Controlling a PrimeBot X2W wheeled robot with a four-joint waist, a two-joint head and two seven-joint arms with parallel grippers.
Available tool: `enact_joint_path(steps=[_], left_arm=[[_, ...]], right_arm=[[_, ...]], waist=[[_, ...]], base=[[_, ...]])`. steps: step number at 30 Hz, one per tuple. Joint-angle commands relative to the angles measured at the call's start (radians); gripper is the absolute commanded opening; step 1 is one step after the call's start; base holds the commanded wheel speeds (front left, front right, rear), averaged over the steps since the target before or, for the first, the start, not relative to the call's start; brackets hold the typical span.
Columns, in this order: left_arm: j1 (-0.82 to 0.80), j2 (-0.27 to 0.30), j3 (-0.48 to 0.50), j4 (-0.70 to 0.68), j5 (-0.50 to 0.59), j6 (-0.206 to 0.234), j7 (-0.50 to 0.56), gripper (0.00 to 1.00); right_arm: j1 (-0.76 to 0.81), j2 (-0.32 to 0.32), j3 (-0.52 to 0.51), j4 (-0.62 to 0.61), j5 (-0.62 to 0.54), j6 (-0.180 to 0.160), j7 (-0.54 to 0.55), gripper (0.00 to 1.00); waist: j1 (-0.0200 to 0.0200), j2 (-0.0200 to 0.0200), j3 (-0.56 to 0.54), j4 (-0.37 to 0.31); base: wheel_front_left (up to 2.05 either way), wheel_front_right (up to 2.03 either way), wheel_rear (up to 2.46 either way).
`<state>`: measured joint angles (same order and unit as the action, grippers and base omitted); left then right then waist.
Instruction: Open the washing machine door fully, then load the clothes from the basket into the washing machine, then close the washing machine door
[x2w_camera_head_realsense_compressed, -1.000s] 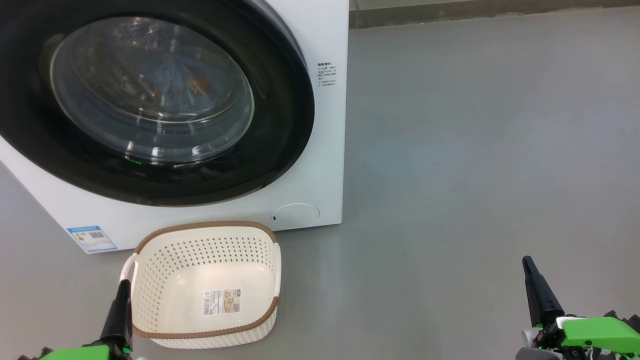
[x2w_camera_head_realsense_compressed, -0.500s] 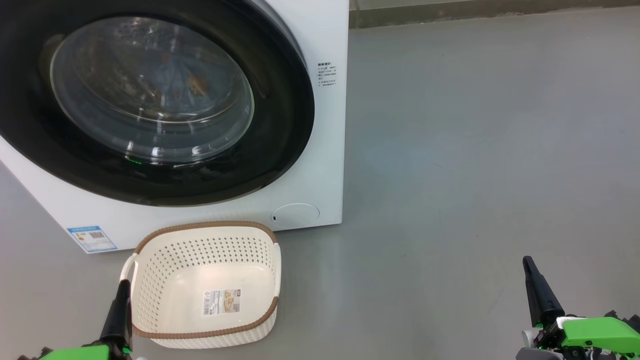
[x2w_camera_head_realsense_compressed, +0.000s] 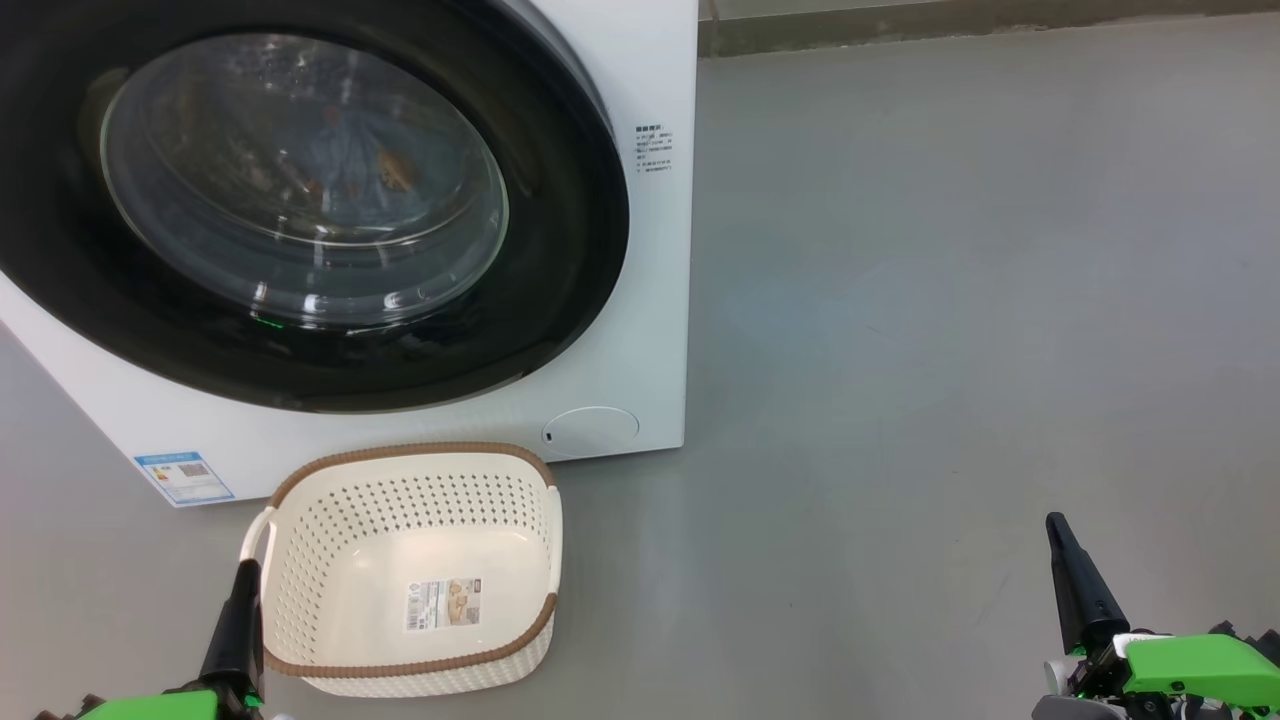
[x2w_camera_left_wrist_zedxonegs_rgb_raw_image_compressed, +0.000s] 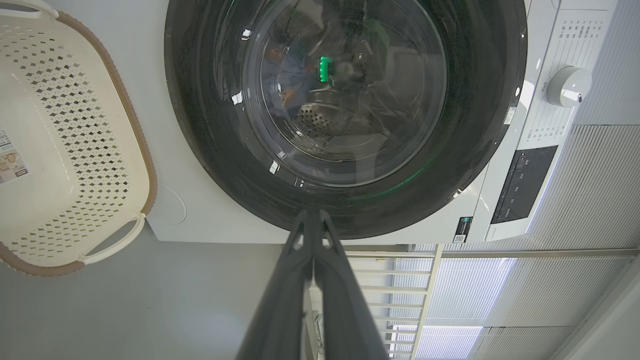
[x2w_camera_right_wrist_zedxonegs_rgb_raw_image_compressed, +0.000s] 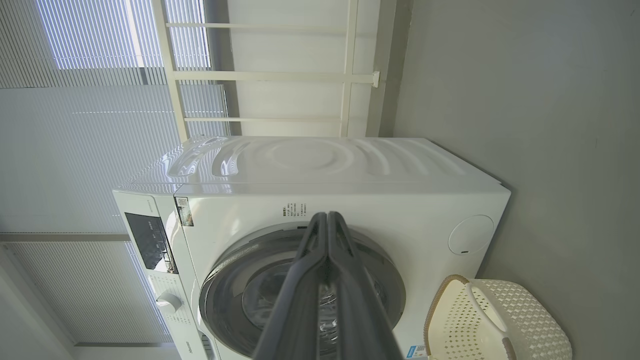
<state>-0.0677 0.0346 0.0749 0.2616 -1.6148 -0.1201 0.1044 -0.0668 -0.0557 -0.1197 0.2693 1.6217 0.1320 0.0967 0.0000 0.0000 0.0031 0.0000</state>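
— Fingers (x2w_camera_left_wrist_zedxonegs_rgb_raw_image_compressed: 280, 300): pressed together, empty, left gripper (x2w_camera_head_realsense_compressed: 246, 575) and right gripper (x2w_camera_head_realsense_compressed: 1056, 530) alike.
— Clothes (x2w_camera_head_realsense_compressed: 350, 165) behind shut washing machine door (x2w_camera_head_realsense_compressed: 570, 250); basket (x2w_camera_head_realsense_compressed: 300, 560) bare, near left. Check door seats flush; no further push.

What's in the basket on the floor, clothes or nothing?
Empty: the basket shows a bare cream bottom with just a paper label. The clothes show behind the washing machine door.
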Motion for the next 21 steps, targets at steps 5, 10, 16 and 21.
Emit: enact_joint_path(steps=[5,10,16,21], left_arm=[[-0.04,0.019,0.035,-0.017,0.003,-0.011,0.006,0.0],[-0.04,0.019,0.036,-0.017,0.004,-0.011,0.006,0.0],[-0.04,0.018,0.036,-0.017,0.004,-0.011,0.007,0.0],[-0.04,0.018,0.036,-0.017,0.004,-0.011,0.007,0.0]], right_arm=[[-0.04,-0.001,0.015,-0.025,-0.006,-0.001,0.009,0.0],[-0.04,-0.001,0.014,-0.025,-0.006,-0.001,0.01,0.0],[-0.04,0.0,0.013,-0.025,-0.007,-0.001,0.011,0.0],[-0.04,0.0,0.013,-0.025,-0.008,-0.001,0.011,0.0]], waist=[[0.0,0.0,0.0,0.0],[0.0,0.0,0.0,0.0],[0.0,0.0,0.0,0.0],[0.0,0.0,0.0,0.0]], base=[[0.0,0.0,0.0],[0.0,0.0,0.0],[0.0,0.0,0.0],[0.0,0.0,0.0]])
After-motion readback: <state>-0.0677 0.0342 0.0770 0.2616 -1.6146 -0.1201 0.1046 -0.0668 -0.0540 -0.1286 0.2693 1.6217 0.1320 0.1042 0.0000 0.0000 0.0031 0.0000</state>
